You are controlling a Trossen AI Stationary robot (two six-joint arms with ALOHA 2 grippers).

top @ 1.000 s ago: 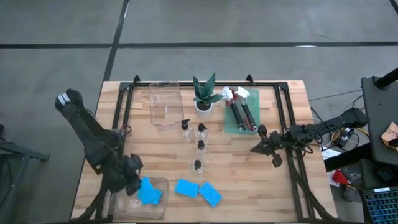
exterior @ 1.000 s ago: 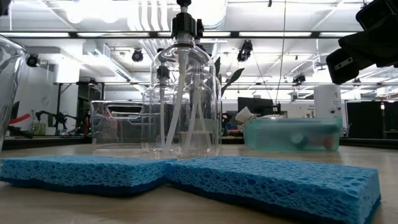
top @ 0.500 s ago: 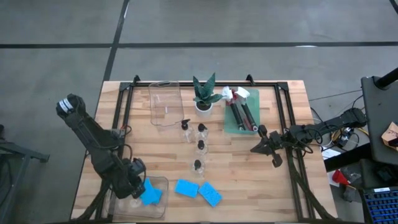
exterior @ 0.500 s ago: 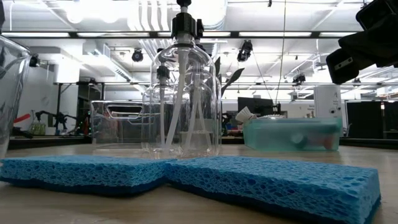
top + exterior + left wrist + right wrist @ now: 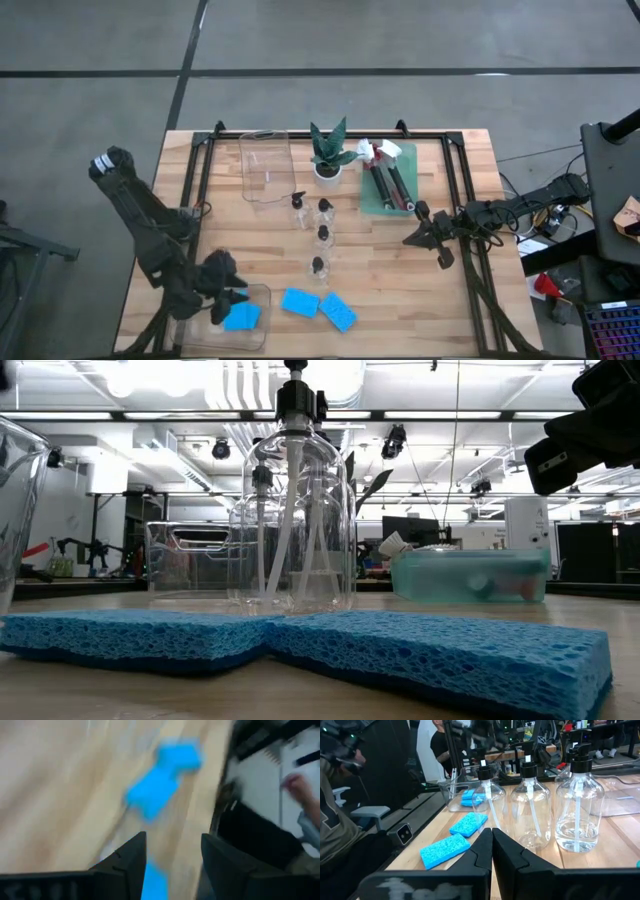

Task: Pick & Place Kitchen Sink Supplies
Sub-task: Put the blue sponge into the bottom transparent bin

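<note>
My left gripper (image 5: 232,298) hovers open over the clear tray (image 5: 196,330) at the table's near left corner. Two overlapping blue sponges lie in that tray, below the fingers (image 5: 127,862) and apart from them. Two more blue sponges (image 5: 299,302) (image 5: 338,313) lie flat on the table to the tray's right. Several clear bottles with black caps (image 5: 323,235) stand upright mid-table. Dish brushes (image 5: 388,182) lie in a green tray (image 5: 372,205) at the far right. My right gripper (image 5: 412,238) waits shut at the table's right, holding nothing.
A second clear tray (image 5: 265,166) stands at the far left of centre, and beside it a green plant in a white pot (image 5: 328,158). Black frame rails (image 5: 196,190) run along both sides of the table. Bare wood lies between the bottles and my right gripper.
My left gripper has let go of the blue sponge, which now lies in the near-left tray. The gripper has risen above the tray and turned at the wrist. My right arm has kept still.
</note>
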